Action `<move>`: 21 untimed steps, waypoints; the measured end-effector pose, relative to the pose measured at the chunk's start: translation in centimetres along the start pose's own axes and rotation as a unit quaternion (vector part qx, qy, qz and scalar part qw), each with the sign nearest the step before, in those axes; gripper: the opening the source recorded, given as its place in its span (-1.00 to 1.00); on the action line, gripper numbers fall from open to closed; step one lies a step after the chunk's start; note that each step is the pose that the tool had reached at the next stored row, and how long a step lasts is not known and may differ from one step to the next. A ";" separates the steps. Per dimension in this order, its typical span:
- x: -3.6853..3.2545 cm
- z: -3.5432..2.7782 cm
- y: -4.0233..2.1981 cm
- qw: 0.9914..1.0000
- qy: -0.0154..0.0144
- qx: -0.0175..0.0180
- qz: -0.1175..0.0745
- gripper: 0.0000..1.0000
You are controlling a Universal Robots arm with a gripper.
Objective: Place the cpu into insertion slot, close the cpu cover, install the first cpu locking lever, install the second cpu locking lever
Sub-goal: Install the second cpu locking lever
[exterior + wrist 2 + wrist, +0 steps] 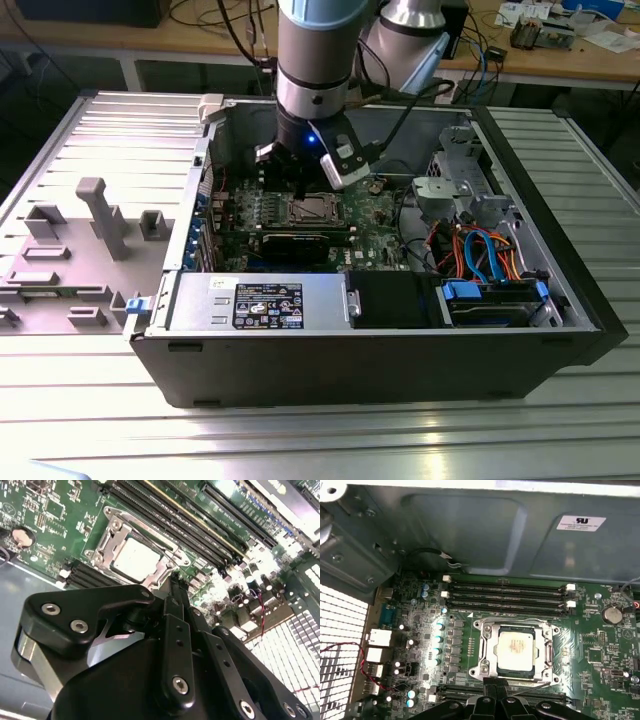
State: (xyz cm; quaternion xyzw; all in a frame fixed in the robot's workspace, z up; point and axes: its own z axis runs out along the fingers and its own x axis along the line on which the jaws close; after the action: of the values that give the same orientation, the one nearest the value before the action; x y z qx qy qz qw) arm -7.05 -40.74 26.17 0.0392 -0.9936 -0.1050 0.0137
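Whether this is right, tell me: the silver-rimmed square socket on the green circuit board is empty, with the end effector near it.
Wrong: the silver-rimmed square socket holds a dull silver-grey square cpu, per the first wrist view. The end effector is near it.

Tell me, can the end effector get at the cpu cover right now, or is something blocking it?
Probably yes. The end effector sits just at the edge of the cpu cover, which lies flat around the cpu in the insertion slot. Nothing stands between them; the memory slots lie on both sides of the socket.
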 end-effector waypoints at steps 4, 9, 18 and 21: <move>-0.04 0.51 -0.67 1.000 0.000 0.000 0.001 -0.79; -0.12 1.51 -1.10 1.000 -0.001 0.000 0.003 -0.79; 0.40 2.48 -1.65 1.000 0.002 0.000 0.006 -0.79; 0.50 2.69 -1.80 1.000 0.003 -0.001 0.006 -0.79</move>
State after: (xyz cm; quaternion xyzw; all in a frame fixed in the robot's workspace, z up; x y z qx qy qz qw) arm -7.51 -41.98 23.18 0.0336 -0.9937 -0.1055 0.0175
